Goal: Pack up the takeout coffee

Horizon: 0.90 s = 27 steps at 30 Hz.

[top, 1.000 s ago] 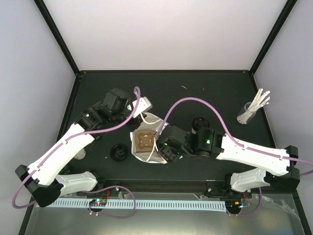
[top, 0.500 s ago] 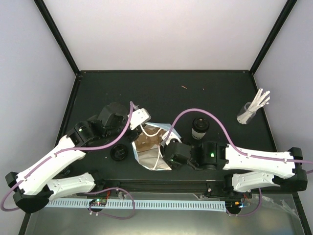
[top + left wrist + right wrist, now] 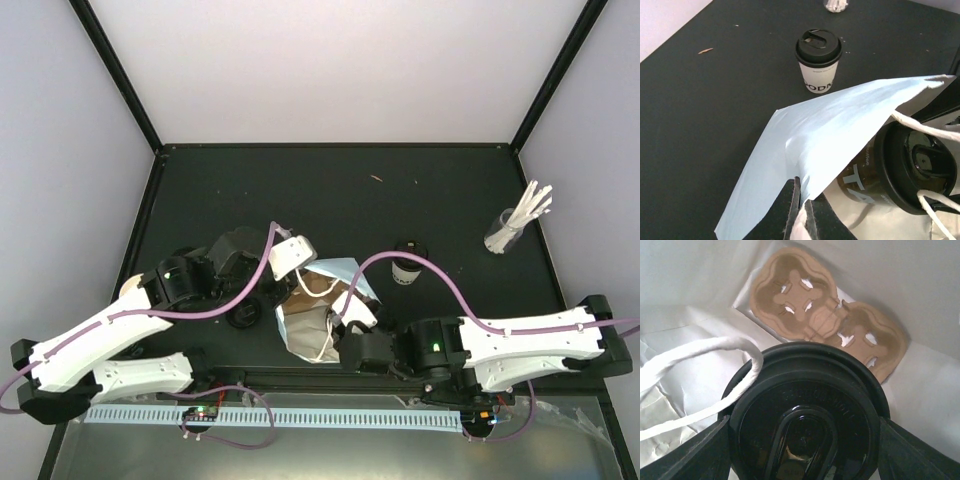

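The left gripper (image 3: 801, 202) is pressed together on the edge of the light-blue paper bag (image 3: 815, 135), holding its mouth open. Just right of it, inside that mouth, the right gripper (image 3: 804, 455) clasps a lidded coffee cup (image 3: 805, 425) by its sides. The pulp cup carrier (image 3: 815, 325) lies on the bag's floor beyond the cup, roughly along the cup's own axis, so the right arm is nearer. Which hole it lines up with I cannot tell. Only the right wrist view shows the carrier clearly. The left wrist view shows a second cup (image 3: 818, 60) upright on the table, well apart.
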{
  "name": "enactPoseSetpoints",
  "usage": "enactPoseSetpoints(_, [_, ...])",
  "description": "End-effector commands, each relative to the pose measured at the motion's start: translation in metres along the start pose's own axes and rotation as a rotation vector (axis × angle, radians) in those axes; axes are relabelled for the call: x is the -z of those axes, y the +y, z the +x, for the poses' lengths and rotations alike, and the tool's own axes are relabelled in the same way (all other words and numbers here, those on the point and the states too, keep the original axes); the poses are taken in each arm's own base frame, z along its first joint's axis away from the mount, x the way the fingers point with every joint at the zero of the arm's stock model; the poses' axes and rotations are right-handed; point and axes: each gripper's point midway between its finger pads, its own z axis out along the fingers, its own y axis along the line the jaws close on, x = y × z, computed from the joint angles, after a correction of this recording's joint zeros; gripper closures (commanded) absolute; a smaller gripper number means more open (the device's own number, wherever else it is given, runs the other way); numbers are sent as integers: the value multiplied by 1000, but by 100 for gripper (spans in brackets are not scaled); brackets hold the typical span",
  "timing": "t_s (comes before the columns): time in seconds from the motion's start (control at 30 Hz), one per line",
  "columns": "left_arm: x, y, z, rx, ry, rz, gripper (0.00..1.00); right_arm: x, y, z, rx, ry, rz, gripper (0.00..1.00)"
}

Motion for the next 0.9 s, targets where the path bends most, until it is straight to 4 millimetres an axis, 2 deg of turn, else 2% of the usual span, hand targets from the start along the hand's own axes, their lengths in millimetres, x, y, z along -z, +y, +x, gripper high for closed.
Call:
enactPoseSetpoints(0.0, [3, -12, 1, 35, -2, 27, 98, 9, 2, -8, -6, -86, 60, 45])
enactPoseSetpoints(0.1, [0, -21, 6, 53, 10, 47, 98, 16, 5, -15, 7, -153, 92, 45])
enactPoseSetpoints(0.2, [-2, -25, 9, 82, 28, 56, 98, 11, 5, -14, 5, -169, 120, 44])
enactPoseSetpoints(0.5, [-2, -9, 6, 213, 61, -45, 98, 12, 26, -12, 181, -253, 100, 43])
enactPoseSetpoints(0.87, [-1, -27, 1, 146, 58, 62, 98, 15, 36, -11, 354, -324, 7, 41])
